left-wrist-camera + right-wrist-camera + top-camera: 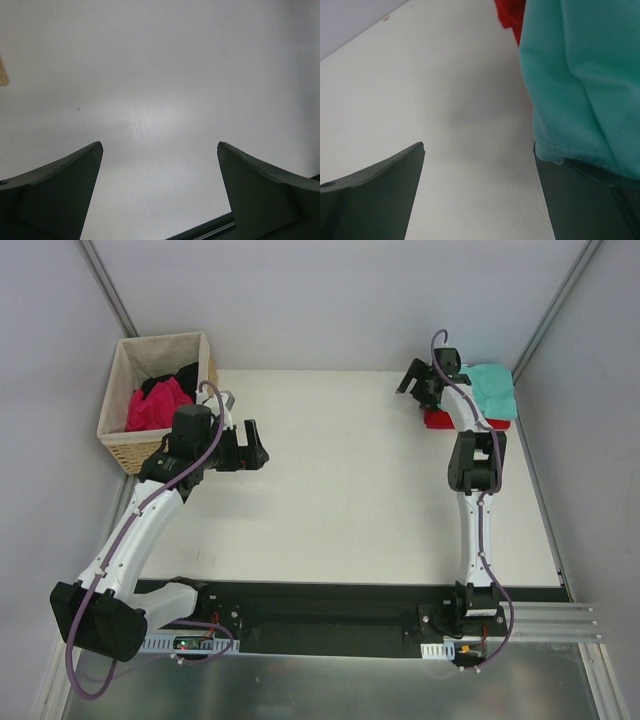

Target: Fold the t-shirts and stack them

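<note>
Bright, even overhead light; soft shadows; wrist views slightly blurred.

The top view looks down from high above the near edge onto the whole counter [350, 490]. Each wrist view sits close behind its own claw, facing the counter beyond it. The top and right wrist views share the teal t-shirt [580, 75] beside the right claw [479, 146].

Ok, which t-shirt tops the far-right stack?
The teal cloth t-shirt, lying over the red one; the magenta one and black one are in the woven wicker basket.
</note>
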You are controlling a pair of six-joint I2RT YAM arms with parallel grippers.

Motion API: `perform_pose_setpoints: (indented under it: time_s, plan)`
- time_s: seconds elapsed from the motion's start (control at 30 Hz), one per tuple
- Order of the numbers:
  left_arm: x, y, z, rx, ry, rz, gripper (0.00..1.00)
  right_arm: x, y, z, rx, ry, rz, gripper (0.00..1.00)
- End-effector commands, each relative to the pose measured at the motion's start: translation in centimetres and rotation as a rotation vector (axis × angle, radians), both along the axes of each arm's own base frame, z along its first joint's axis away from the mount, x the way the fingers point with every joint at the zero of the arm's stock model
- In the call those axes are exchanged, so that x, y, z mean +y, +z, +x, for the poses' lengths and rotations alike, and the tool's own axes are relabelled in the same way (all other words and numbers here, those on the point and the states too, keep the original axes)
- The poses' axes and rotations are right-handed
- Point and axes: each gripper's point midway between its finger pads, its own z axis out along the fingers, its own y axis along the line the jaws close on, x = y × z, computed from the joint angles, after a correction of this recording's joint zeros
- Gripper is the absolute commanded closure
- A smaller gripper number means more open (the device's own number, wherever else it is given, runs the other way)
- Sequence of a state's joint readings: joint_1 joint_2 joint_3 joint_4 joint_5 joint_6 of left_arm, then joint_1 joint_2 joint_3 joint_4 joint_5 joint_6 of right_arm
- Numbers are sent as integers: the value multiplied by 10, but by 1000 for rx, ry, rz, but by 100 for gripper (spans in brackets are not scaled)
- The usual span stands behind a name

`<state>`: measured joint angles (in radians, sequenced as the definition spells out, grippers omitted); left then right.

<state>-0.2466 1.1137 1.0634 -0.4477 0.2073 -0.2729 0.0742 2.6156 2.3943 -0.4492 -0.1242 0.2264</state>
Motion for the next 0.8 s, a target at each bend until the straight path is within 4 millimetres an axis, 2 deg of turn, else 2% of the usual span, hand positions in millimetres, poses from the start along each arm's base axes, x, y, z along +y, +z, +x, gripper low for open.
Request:
perform_pose_setpoints:
  time_s: [0.0,0.23,0.4,0.43,0.57,0.63,0.77]
  plan:
    - [5,-2,5,-10,14,13,1,-22,6,5,-7,-85,-27,5]
    - [5,-5,7,1,16,16,1,-59,2,-1,33,-154,-54,5]
    - [4,-6,7,2,14,13,1,-67,8,3,11,-159,-81,5]
    - [4,-6,7,4,13,12,1,-83,9,4,9,-183,-81,5]
    - [5,-8,7,7,17,16,1,-101,12,5,2,-213,-79,5]
    - [5,-7,7,3,18,16,1,-108,13,6,0,-220,-82,5]
    - [4,-7,7,6,14,14,1,-110,18,6,-12,-213,-92,5]
